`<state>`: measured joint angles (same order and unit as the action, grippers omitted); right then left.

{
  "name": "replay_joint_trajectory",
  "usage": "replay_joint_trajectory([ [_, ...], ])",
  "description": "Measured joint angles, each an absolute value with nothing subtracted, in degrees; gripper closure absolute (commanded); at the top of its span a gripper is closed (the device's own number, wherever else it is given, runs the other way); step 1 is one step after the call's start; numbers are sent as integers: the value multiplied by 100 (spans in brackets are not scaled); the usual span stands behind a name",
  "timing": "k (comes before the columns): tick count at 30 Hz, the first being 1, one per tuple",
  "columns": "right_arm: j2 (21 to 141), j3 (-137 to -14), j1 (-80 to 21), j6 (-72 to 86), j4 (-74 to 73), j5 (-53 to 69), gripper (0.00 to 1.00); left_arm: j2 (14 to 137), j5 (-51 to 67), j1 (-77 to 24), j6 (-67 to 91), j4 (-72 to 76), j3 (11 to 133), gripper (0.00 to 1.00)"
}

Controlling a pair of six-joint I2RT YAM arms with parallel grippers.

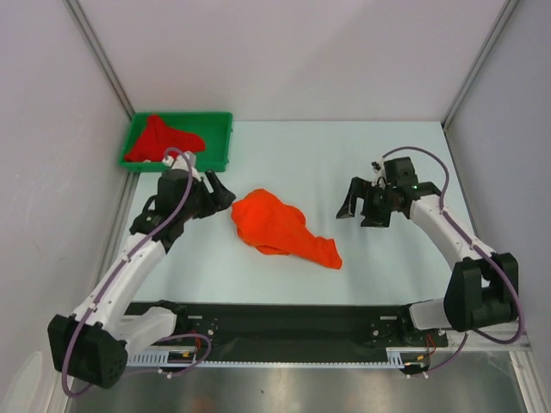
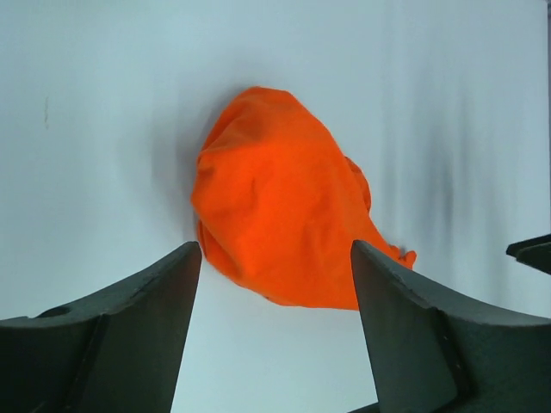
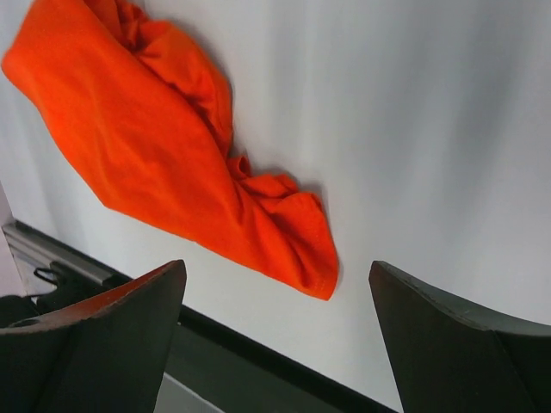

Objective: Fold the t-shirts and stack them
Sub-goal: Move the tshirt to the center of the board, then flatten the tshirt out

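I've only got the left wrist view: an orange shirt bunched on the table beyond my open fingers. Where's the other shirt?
Observer: The red shirt lies crumpled in the green tray, far left.
Operator: Right arm holding anything?
Observer: No. The right fingers are open and empty, hovering to the right of the orange shirt.
Operator: Is that shirt near the front edge?
Observer: Its narrow end stops short of the black strip there.
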<state>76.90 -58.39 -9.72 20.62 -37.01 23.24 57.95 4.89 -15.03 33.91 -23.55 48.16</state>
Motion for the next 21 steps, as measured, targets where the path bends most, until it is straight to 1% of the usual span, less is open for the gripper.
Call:
replay_joint_trajectory([
  [2, 7959, -5841, -1118, 2040, -3728, 2458, 9, 6101, 447, -1721, 3236, -2270, 5028, 23],
  [3, 8195, -5837, -1175, 2036, -3760, 2589, 14, 6340, 416, -1876, 3144, -2279, 5210, 24],
  [4, 8274, -5830, -1249, 2032, -3767, 2633, 14, 6672, 381, -2086, 3035, -2255, 5470, 25],
  [5, 8409, -5784, -1293, 2056, -3734, 2753, 21, 7236, 237, -2408, 2851, -2314, 5876, 26],
  [6, 8519, -5736, -1332, 2056, -3723, 2851, 24, 7636, 156, -2620, 2724, -2298, 6191, 28],
  [7, 8641, -5636, -1363, 2091, -3680, 2967, 27, 8195, 43, -2919, 2532, -2307, 6600, 33],
  [8, 8702, -5540, -1372, 2123, -3632, 3039, 33, 8702, -95, -3201, 2364, -2340, 6965, 36],
  [10, 8816, -5308, -1369, 2182, -3564, 3170, 33, 9535, -274, -3616, 2051, -2491, 7658, 36],
  [12, 8890, -5146, -1369, 2252, -3483, 3260, 33, 10438, -504, -3962, 1761, -2759, 8466, 34],
  [15, 8986, -5019, -1369, 2335, -3326, 3341, 33, 11408, -633, -4219, 1463, -3120, 9345, 30],
  [18, 9094, -5013, -1369, 2364, -3162, 3339, 35, 12018, -760, -4259, 1188, -3439, 9902, 31],
  [20, 9179, -5013, -1369, 2381, -3079, 3321, 39, 12175, -801, -4278, 1087, -3553, 10025, 32],
  [21, 9227, -5013, -1369, 2397, -3048, 3306, 40, 12228, -823, -4285, 1037, -3612, 10049, 32],
])
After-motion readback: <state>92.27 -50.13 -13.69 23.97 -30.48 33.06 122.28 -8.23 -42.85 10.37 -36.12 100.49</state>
